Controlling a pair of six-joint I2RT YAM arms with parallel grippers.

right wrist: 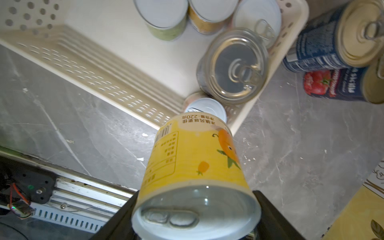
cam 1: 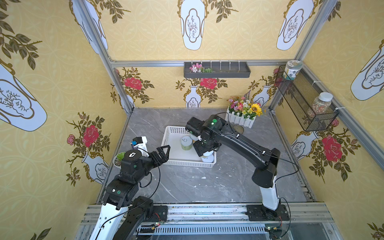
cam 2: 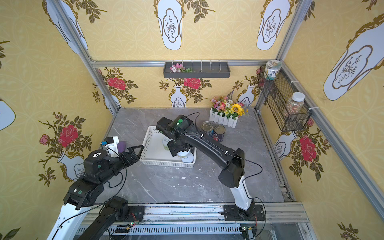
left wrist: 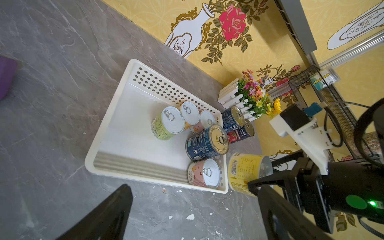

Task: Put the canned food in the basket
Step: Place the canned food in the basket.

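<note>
My right gripper (right wrist: 196,218) is shut on a yellow white-lidded can (right wrist: 195,166), which hangs over the near right corner of the white basket (left wrist: 116,116). That can (left wrist: 245,172) shows raised beside the corner in the left wrist view. Several cans stand in the basket, among them a green one (left wrist: 168,123), a dark blue one (left wrist: 205,143) and a pink one (left wrist: 204,174). Two dark blue cans (cam 2: 207,127) (cam 2: 219,133) stand on the table to the right of the basket. My left gripper (cam 1: 166,153) is open and empty at the basket's left side.
A white fence planter with flowers (cam 1: 244,113) stands at the back right. A purple object (cam 2: 122,146) and a small potted plant (cam 1: 119,158) sit at the left edge. The black wire shelf (cam 1: 305,99) holds jars on the right wall.
</note>
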